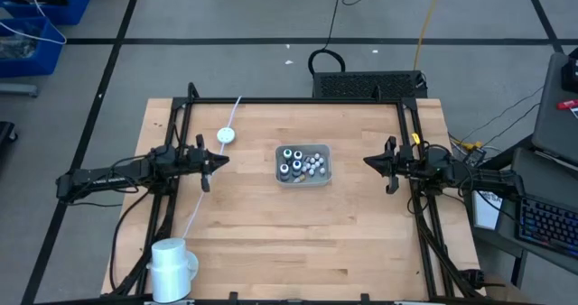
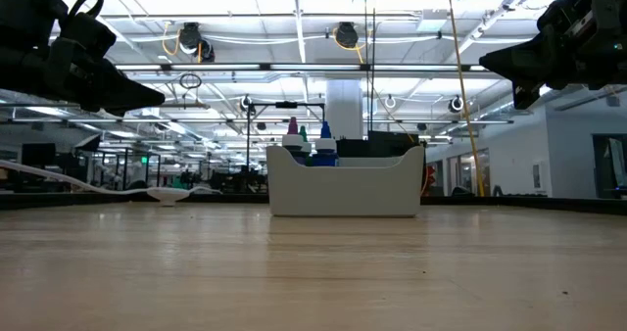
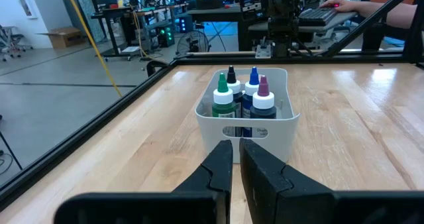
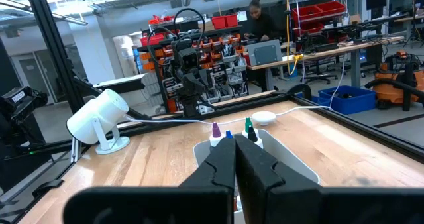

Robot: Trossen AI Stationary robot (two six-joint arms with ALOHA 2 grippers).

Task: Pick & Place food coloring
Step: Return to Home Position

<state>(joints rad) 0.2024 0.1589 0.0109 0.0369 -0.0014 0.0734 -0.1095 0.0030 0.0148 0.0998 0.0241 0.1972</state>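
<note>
Left of the pale grey plastic tray (image 1: pixel 303 183), my left gripper (image 1: pixel 217 162) hangs above the table, fingers drawn together and empty. The thin white cable (image 1: pixel 196 207) runs beneath it, and I judge that dipping on the way home could snag it. The four small dark food coloring bottles (image 3: pixel 242 95) stand upright inside the tray. Right of the tray, my right gripper (image 1: pixel 371 161) hangs level, likewise closed and empty. A swing inward could nudge the tray.
</note>
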